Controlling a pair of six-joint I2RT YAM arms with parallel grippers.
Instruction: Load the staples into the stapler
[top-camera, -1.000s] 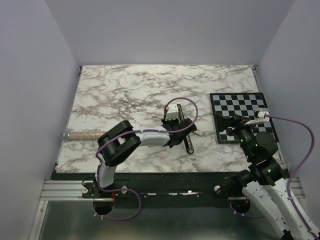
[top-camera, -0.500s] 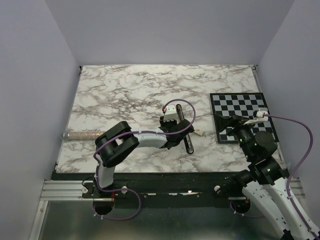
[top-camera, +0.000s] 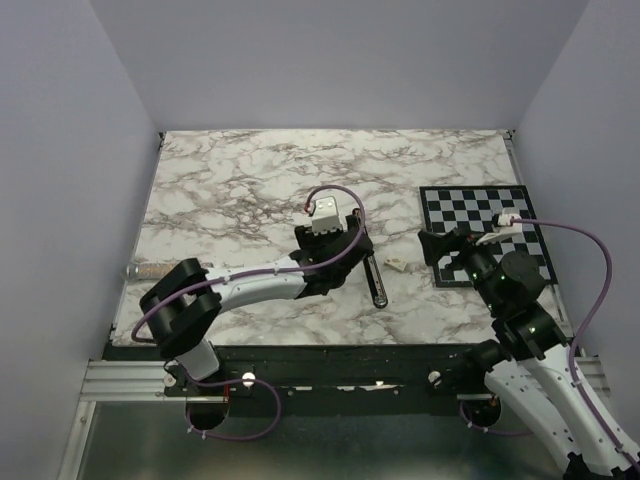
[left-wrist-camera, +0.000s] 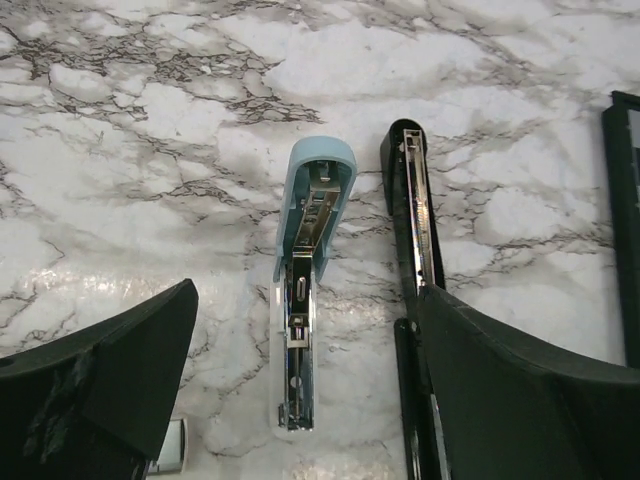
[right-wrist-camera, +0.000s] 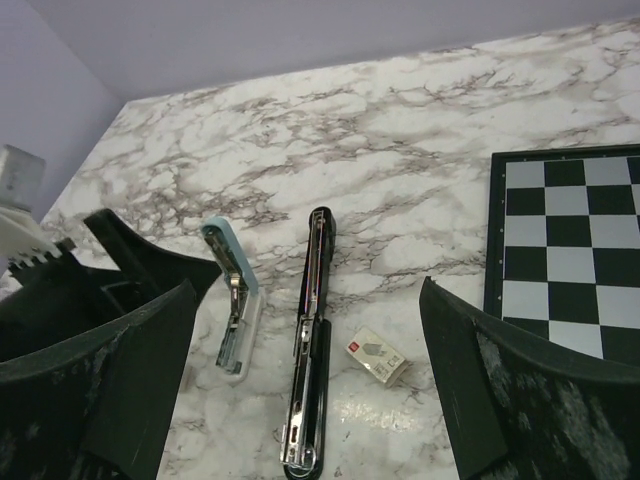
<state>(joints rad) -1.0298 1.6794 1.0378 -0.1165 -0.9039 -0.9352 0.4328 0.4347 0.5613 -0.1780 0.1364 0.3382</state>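
The black stapler lies opened flat on the marble, its silvery channel facing up. A light blue stapler lies open just left of it. My left gripper hovers over the blue one, open and holding nothing. A small silvery block peeks out beside the left finger; I cannot tell if it is the staples. My right gripper stands open to the right, facing both staplers.
A small white staple box lies right of the black stapler. A checkered board covers the right side of the table. A clear tube lies at the left edge.
My left gripper opened wide and drew back up, off the black stapler. The right gripper shifted a little left.
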